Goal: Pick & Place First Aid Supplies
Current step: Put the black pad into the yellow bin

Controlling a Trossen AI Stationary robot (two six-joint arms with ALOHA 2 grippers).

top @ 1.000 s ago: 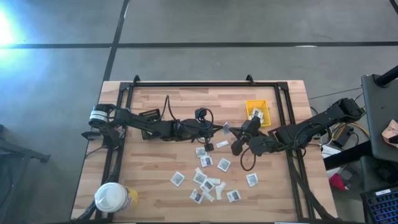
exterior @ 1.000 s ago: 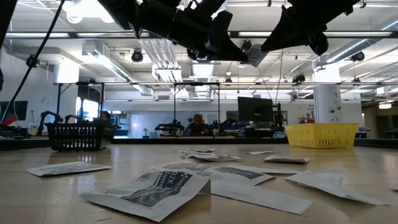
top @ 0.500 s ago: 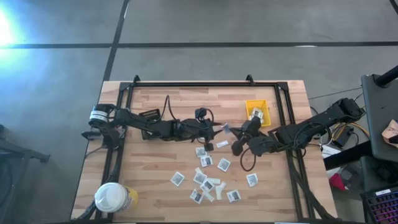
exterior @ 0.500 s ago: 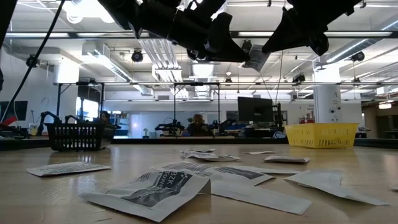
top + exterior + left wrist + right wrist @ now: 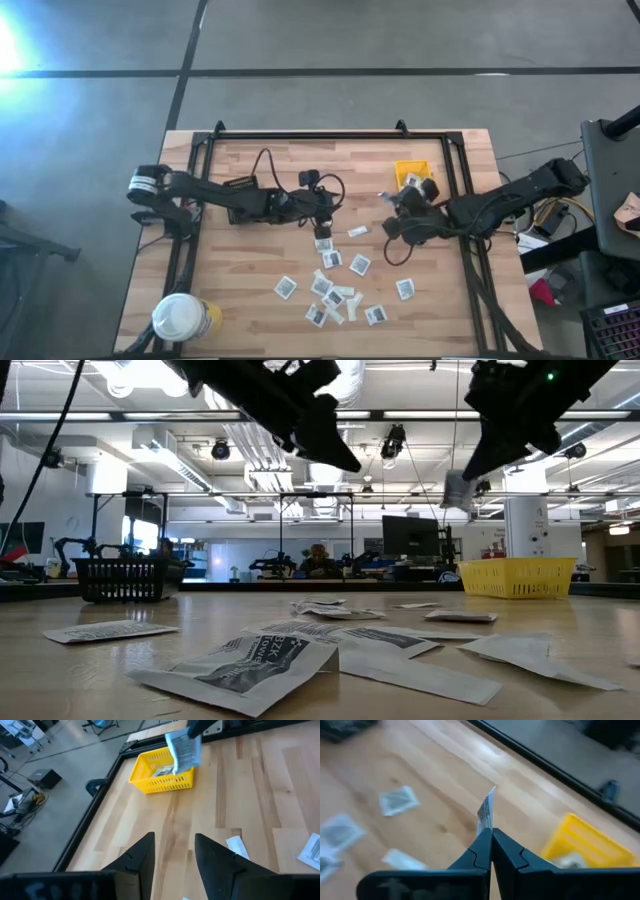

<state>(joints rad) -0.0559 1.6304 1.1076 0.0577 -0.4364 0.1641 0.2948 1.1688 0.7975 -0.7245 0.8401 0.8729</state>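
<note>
Paper-thin packet point(image 5: 486, 810), light and floppy (likely slippery), sits pinched by its edge in right gripper point(image 5: 491, 836) near yellow bin point(image 5: 414, 178); left gripper point(image 5: 172, 855) fingers stand apart, empty.

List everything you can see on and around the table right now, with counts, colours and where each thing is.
Loose packets: about a dozen, white with grey centres, on the table's middle and near side.
Held packet: one, white-grey, in the right gripper, in the air near the bin.
Yellow bin: one, far right of the table, packets inside.
Tub: one, yellow with white lid, near left corner.
Table: one, light wood with black frame.
Black basket: one, on the table's left side.
Left gripper: open, empty, above the table's middle.
Right gripper: shut on the held packet.
</note>
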